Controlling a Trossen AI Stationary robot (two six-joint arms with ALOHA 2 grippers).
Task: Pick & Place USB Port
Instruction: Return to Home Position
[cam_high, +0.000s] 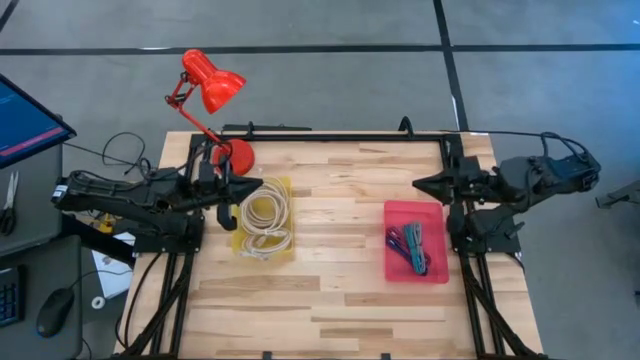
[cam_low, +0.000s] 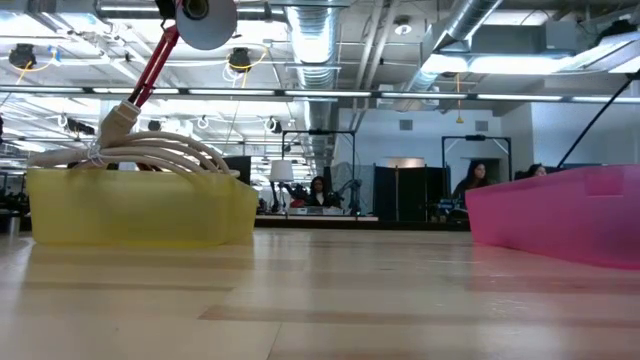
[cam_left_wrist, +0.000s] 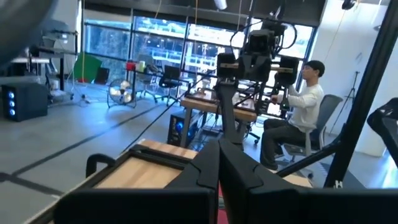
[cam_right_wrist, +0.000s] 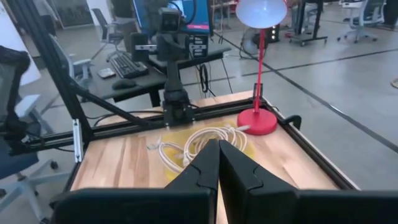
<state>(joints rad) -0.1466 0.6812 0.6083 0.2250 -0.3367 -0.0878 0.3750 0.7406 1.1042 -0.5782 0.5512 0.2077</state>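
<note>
A yellow tray (cam_high: 264, 218) on the table's left half holds coiled white cables (cam_high: 265, 213); in the low view the coil (cam_low: 150, 155) rises above the yellow tray's wall (cam_low: 140, 208). A red tray (cam_high: 415, 241) on the right half holds dark and coloured cables (cam_high: 408, 246). My left gripper (cam_high: 255, 186) is shut and hovers at the yellow tray's far-left edge, touching nothing. My right gripper (cam_high: 418, 184) is shut, raised above the table just beyond the red tray's far edge. In the right wrist view the white cables (cam_right_wrist: 199, 142) lie ahead of the shut fingers (cam_right_wrist: 217, 163).
A red desk lamp (cam_high: 212, 95) stands with its base (cam_high: 236, 156) at the table's far-left corner, close to my left arm. Bare wood lies between the two trays and along the near edge. A monitor, keyboard and mouse sit off the table's left side; a person sits beyond the table's right side.
</note>
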